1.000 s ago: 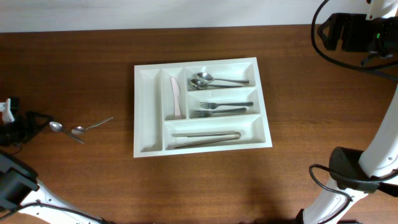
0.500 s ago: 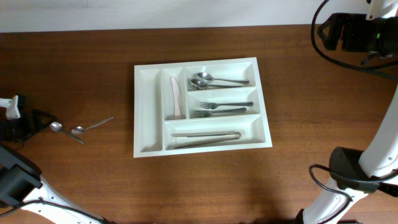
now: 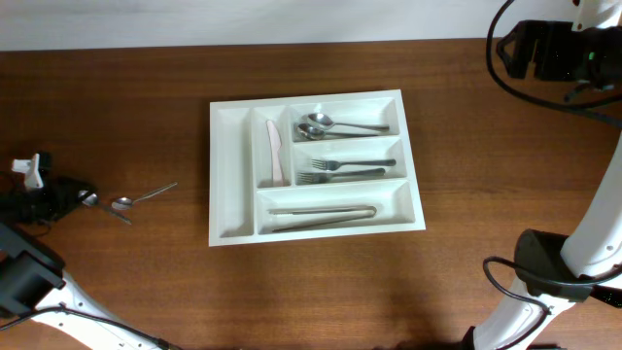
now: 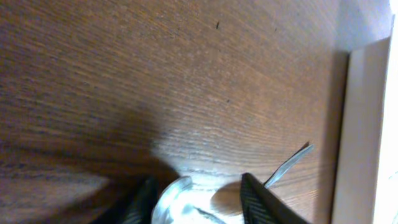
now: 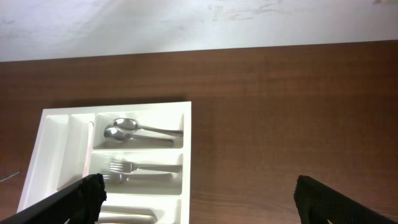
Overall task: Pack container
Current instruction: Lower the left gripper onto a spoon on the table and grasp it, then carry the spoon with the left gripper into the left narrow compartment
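The white five-compartment container (image 3: 230,175) sits mid-table, holding a pale knife (image 3: 275,151), spoons (image 3: 328,124), forks (image 3: 342,170) and long tongs (image 3: 321,211). Two loose spoons lie to its left: one (image 3: 144,194) with its handle toward the tray, the other (image 3: 105,206) under my left gripper (image 3: 84,197). In the left wrist view that gripper (image 4: 199,205) is open, low over the wood, its fingers (image 4: 258,199) either side of a spoon bowl (image 4: 174,200). My right gripper (image 5: 208,202) is open and empty, high up at the far right.
The container's left wall (image 4: 367,124) shows at the right edge of the left wrist view, beyond the second spoon's handle (image 4: 287,167). The right arm's base (image 3: 554,272) stands at the table's right front. A pale wall (image 5: 199,22) runs behind the table.
My left gripper has moved right, from the table's left edge to the nearer loose spoon, and now straddles its bowl. The spoons, the container and the right arm have not moved.
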Robot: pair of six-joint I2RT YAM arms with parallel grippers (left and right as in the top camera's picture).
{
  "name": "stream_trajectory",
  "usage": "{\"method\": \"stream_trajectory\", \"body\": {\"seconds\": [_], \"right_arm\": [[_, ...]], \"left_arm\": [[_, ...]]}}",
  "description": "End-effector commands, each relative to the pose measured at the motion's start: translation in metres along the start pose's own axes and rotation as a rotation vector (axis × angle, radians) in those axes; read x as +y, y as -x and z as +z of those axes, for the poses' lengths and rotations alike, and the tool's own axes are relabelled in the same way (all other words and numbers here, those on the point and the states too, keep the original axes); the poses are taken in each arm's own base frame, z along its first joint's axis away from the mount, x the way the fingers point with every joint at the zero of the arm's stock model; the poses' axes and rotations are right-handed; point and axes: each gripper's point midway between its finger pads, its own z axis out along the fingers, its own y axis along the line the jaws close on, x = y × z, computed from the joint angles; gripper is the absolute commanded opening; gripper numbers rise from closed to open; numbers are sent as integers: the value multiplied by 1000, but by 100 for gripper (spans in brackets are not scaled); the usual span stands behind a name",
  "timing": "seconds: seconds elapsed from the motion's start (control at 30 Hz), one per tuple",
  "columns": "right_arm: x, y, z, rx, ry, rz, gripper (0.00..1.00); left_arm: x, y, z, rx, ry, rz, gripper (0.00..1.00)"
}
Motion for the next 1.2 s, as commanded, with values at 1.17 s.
{"method": "stream_trajectory", "body": {"seconds": [1.17], "right_arm": [[-2, 2, -1, -10, -5, -2, 99]], "left_arm": [[-236, 61, -94, -82, -132, 400, 2]]}}
